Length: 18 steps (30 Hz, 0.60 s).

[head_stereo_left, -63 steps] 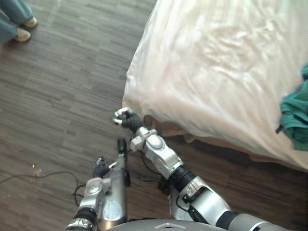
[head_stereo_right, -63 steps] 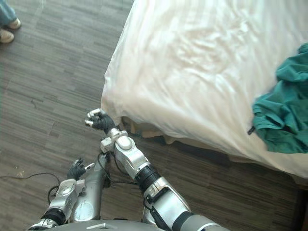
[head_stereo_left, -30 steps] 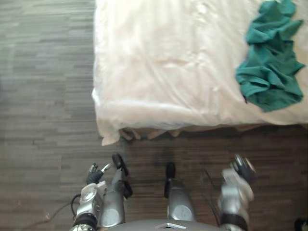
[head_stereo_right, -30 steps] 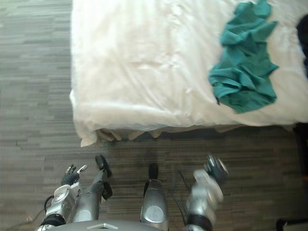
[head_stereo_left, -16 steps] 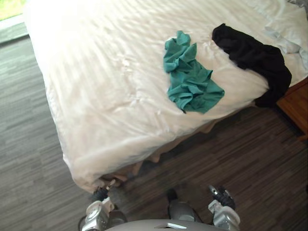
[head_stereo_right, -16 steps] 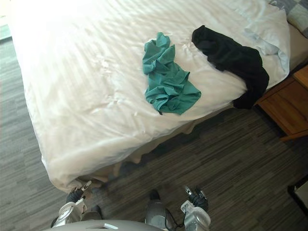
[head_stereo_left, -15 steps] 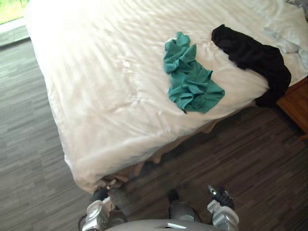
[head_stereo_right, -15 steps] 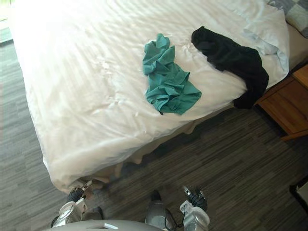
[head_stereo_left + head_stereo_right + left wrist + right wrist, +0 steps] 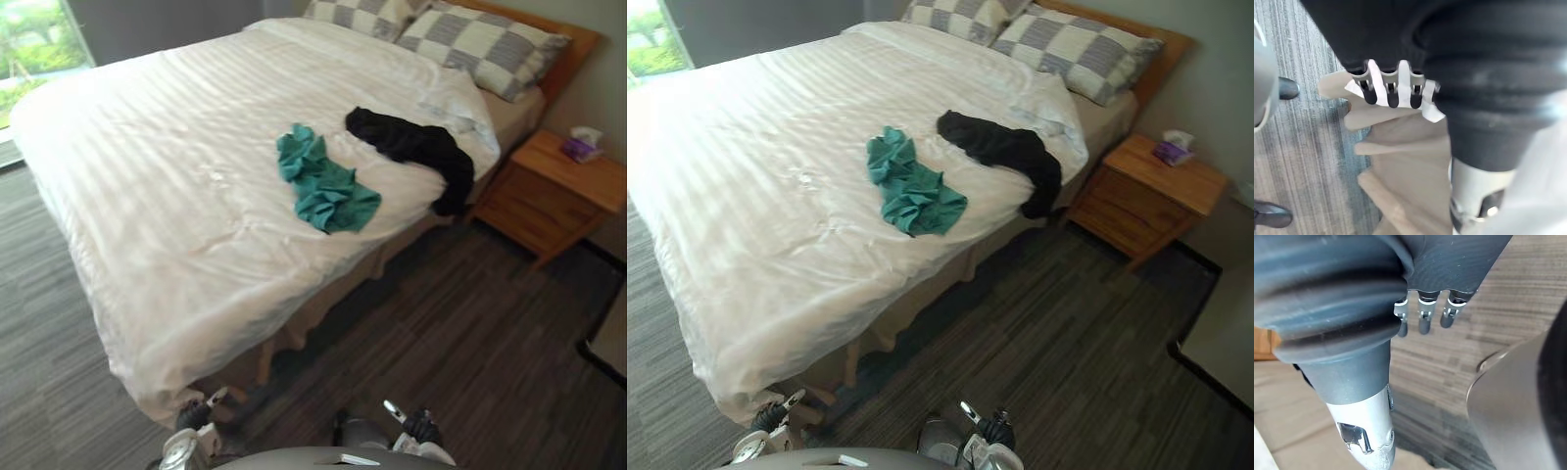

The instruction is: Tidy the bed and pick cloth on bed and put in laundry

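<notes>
Both arms hang down at the robot's sides, wrists straight. The left hand [image 9: 193, 415] sits low on its own side and the right hand [image 9: 421, 429] low on the other, well apart. The left hand's fingers [image 9: 1388, 93] lie in a loose, relaxed row with the thumb [image 9: 1476, 191] apart. The right hand's fingers [image 9: 1422, 318] and thumb [image 9: 1364, 431] lie likewise. Both hands are empty.
</notes>
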### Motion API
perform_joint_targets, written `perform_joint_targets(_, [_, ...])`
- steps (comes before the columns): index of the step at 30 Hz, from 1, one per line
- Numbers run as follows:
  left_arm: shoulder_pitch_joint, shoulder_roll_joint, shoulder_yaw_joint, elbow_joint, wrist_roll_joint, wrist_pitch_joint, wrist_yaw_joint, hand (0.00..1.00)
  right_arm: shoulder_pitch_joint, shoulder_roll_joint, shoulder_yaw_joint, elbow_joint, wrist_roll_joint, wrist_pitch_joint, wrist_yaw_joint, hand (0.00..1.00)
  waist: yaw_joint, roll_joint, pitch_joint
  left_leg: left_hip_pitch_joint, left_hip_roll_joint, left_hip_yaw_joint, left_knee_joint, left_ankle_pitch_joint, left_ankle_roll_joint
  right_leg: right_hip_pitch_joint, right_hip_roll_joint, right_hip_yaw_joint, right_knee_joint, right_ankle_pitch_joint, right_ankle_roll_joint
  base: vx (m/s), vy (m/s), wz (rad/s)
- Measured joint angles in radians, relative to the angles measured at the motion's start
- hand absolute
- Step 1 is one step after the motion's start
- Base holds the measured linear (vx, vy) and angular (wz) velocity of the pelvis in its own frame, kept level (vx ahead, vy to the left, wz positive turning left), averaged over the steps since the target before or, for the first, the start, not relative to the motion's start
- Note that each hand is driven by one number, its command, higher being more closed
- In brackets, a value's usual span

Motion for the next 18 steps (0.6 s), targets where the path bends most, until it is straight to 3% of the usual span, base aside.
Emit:
perform_joint_targets(1, [0.000,-0.002,0.004,0.004,0.010,0.004,0.000,0.00,0.000,0.001,-0.001,0.000,0.000,0.000,0.000,0.00,0.005,0.007,-0.005,-0.001,0.014,0.036,-0.014,0.009,0.005,-0.001,0.008,-0.042,-0.042,-0.002,-0.039,-0.18,-0.059,-0.77])
perform_joint_targets(2, [0.001,-0.007,0.005,0.007,0.011,0.005,0.000,0.00,-0.002,-0.003,-0.001,-0.001,-0.001,-0.001,0.000,0.00,0.007,0.043,-0.009,-0.002,0.036,0.057,-0.023,0.014,0.006,-0.015,0.006,-0.086,-0.011,-0.026,-0.067,-0.12,-0.073,-0.81])
perform_joint_targets(3, [0.008,-0.005,0.017,0.005,0.011,0.005,0.001,0.00,-0.006,-0.013,0.002,0.000,-0.001,-0.002,0.000,0.00,0.007,0.027,-0.009,-0.005,0.050,0.087,-0.013,0.021,-0.006,-0.064,-0.024,-0.135,0.199,-0.082,-0.096,-0.07,-0.087,-0.53])
perform_joint_targets(4, [0.009,0.008,0.020,0.000,0.011,0.004,0.002,0.00,-0.003,-0.009,0.009,0.003,-0.004,-0.002,0.000,0.00,0.003,0.004,-0.012,0.002,0.034,0.090,-0.011,0.023,-0.009,-0.063,-0.043,-0.151,0.269,-0.098,-0.102,-0.05,-0.108,-0.70])
perform_joint_targets(5, [0.007,0.035,0.024,0.006,0.012,0.004,0.002,0.00,0.018,0.002,0.020,0.022,-0.024,-0.001,0.000,0.00,0.017,-0.033,-0.024,0.019,0.011,0.111,-0.009,0.017,-0.022,-0.026,-0.039,-0.141,0.202,-0.168,-0.035,-0.03,-0.094,-1.09])
perform_joint_targets(6, [0.003,0.037,0.028,0.049,0.012,0.013,0.003,0.00,0.003,-0.008,0.024,0.046,-0.037,-0.001,0.000,0.00,0.029,-0.028,-0.034,0.016,0.016,0.102,-0.017,0.001,0.010,-0.015,0.015,-0.099,0.115,-0.115,-0.044,-0.04,-0.039,-1.34])
perform_joint_targets(8, [0.023,0.022,0.037,0.076,0.009,0.014,0.006,0.00,-0.026,-0.027,0.039,0.080,-0.045,-0.005,0.000,0.00,0.031,0.011,-0.044,-0.010,0.007,0.069,-0.045,0.007,0.083,-0.006,0.076,-0.051,-0.033,-0.032,-0.063,-0.08,0.016,-1.37])
perform_joint_targets(13, [0.004,0.028,0.042,0.092,0.029,0.016,0.025,0.00,-0.053,-0.054,0.017,0.117,-0.065,-0.007,-0.004,0.00,0.027,0.032,-0.006,0.022,0.015,0.138,0.003,0.037,0.051,0.056,0.121,0.047,-0.181,0.090,-0.057,-0.04,0.007,-0.64])
perform_joint_targets(15, [0.001,0.028,0.042,0.089,0.029,0.016,0.026,0.00,-0.058,-0.054,0.019,0.119,-0.076,-0.005,-0.004,0.00,0.029,0.029,-0.005,0.029,0.015,0.157,0.043,0.037,0.051,0.070,0.121,0.082,-0.207,0.096,-0.054,-0.06,0.042,-0.57])
perform_joint_targets(18, [-0.002,0.027,0.042,0.076,0.029,0.016,0.042,0.00,-0.059,-0.048,0.021,0.118,-0.077,0.003,-0.005,0.00,0.029,0.018,0.001,0.009,0.008,0.080,0.138,0.029,0.065,0.064,0.127,0.161,-0.218,0.102,-0.058,-0.06,0.021,-0.67])
